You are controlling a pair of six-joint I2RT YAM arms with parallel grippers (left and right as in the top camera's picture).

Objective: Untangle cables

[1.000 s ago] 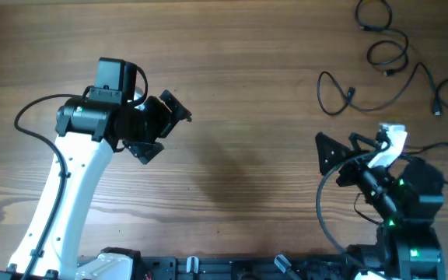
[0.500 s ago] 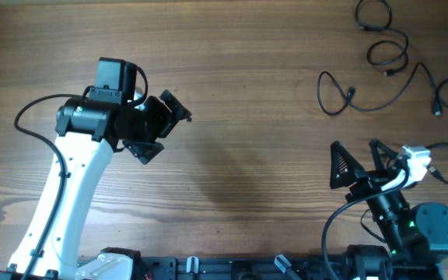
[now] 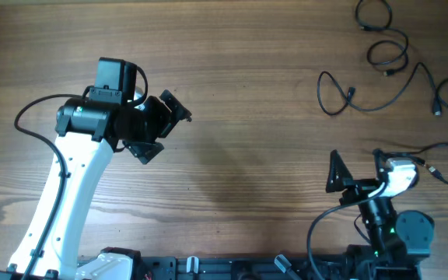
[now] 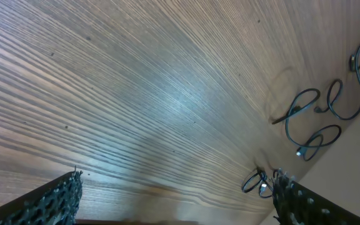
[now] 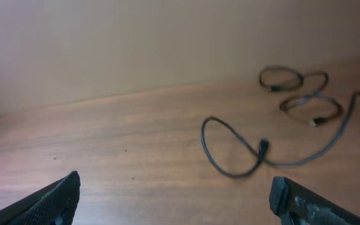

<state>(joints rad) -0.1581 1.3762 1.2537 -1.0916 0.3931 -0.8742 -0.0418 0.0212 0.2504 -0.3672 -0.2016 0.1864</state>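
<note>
The cables (image 3: 395,97) lie on the wooden surface (image 3: 247,62) towards its far right corner. They are well apart from the left gripper (image 3: 162,131) and nearer the right gripper (image 3: 356,167). They form loose loops and one small coil, and some strands cross. One more of them appears to lie at the right edge, just beside the right gripper. Both sets of jaws stand wide and hold nothing.

Handling, as a judgement: the cables appear thin, light and limp. They are likely to slide on the smooth wood and to drag neighbouring loops when pulled. The small plugs are the only rigid parts. A hold just behind a plug, or on a free span away from any crossing, appears the most secure.

No brand, label or writing is legible in any view.
</note>
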